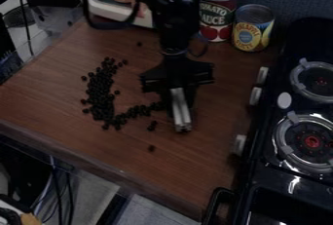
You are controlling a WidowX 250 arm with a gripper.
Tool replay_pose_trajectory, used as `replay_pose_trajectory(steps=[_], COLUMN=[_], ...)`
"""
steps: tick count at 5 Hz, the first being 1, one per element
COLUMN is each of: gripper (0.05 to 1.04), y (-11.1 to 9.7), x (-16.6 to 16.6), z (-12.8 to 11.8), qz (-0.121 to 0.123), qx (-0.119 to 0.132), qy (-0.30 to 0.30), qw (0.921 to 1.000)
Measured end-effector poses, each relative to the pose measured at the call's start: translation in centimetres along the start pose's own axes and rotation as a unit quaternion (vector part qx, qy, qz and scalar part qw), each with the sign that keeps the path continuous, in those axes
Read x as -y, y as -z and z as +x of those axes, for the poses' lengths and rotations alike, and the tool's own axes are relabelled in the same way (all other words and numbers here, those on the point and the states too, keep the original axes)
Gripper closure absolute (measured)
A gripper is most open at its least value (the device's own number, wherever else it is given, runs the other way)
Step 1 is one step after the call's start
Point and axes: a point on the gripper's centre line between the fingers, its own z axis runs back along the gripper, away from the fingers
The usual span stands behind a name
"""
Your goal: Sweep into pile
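Over the brown table [218, 165], gripper [182, 125] hanging, pale strip [179, 107] along its lower part. Cannot tell if wide, narrow or holding. Black beads [101, 92] in a curved band to its left in view, tail running right toward it; a few strays. Cans [218, 18] behind, stove [281, 178] at right.

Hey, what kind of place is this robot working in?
Probably a lab or workshop mock-up of a kitchen: there's a stove beside the wooden table, plus food cans, with loose cables below.
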Motion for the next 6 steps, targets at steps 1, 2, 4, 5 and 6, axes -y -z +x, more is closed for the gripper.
replay_pose_trajectory(steps=[1, 2, 4, 5, 6], gripper=[0.696, 0.696, 0.696, 0.696, 0.696], y=[0.0, 0.0, -0.3, -0.4, -0.6], x=[-1.3, -3.3, -5.3, -5.9, -6.5], z=[0.2, 0.5, -0.1, -0.2, -0.2], qz=[0.01, 0.024, 0.036, 0.042, 0.043], qx=[0.001, 0.002, 0.009, 0.01, 0.006], qy=[0.007, 0.007, 0.021, 0.021, 0.012], qw=[0.9999, 0.9997, 0.9991, 0.9988, 0.999])
